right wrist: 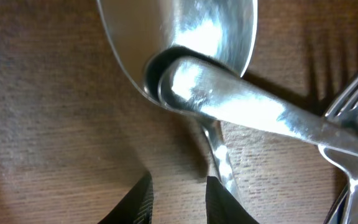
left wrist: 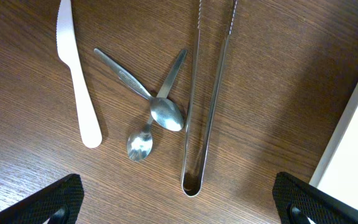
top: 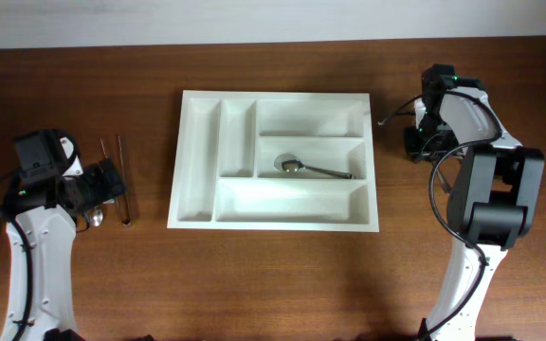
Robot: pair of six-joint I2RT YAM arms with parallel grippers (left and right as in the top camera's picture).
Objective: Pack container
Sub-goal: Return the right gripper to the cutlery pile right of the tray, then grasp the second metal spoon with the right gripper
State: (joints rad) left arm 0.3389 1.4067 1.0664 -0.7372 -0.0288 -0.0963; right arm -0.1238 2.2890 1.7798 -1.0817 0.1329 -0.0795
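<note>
The white container (top: 273,96) lies at the table's middle, one metal spoon (top: 301,168) in its middle long compartment. My left gripper (top: 112,185) hovers wide open over loose cutlery to the container's left. In the left wrist view its fingertips (left wrist: 58,196) flank the closed end of metal tongs (left wrist: 207,99), beside two crossed small spoons (left wrist: 166,112) and a white plastic knife (left wrist: 76,74). My right gripper (top: 413,142) is low at the container's right. Its jaws (right wrist: 180,193) stand narrowly apart over bare wood, a thin spoon handle (right wrist: 219,155) against the right fingertip.
Close under the right wrist lie a large spoon bowl (right wrist: 185,37), a thick handle (right wrist: 253,106) across it and a fork (right wrist: 353,106). The container's wall (left wrist: 353,137) shows at the right of the left wrist view. Both arms' white links stand at the table's sides.
</note>
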